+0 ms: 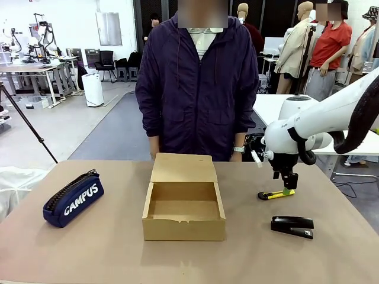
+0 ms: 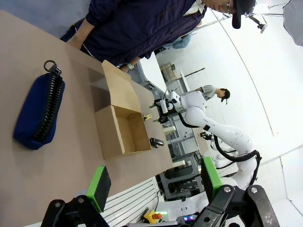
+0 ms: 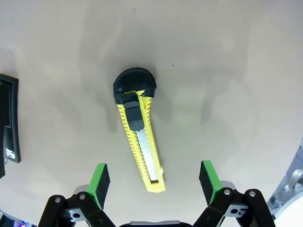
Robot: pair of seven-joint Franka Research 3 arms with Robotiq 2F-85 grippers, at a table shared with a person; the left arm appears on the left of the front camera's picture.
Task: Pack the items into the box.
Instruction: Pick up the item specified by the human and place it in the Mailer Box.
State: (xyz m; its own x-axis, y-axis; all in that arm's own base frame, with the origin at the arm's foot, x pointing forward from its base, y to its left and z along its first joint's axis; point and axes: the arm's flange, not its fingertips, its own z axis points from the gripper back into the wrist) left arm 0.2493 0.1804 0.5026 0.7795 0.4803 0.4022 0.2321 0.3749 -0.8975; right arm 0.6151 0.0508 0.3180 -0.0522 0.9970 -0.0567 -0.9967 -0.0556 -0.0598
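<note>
The yellow-and-black utility knife [image 1: 276, 194] lies flat on the table right of the box [image 1: 184, 203], which stands open and empty with its flap lid tipped back. My right gripper [image 1: 289, 187] hangs just above the knife's right end. In the right wrist view the knife [image 3: 140, 138] lies lengthwise between my open green pads [image 3: 99, 182], its tip end nearest them. The black stapler [image 1: 292, 225] rests nearer the front edge, and shows as a dark bar [image 3: 8, 125] at the left edge. My left gripper [image 2: 154, 187] is open, high above the table.
A navy "CAMPUS" pencil case [image 1: 74, 198] lies at the table's left. A person in a dark purple jacket [image 1: 195, 83] stands right behind the box at the far edge. Bare tabletop [image 1: 118, 254] lies in front of the box.
</note>
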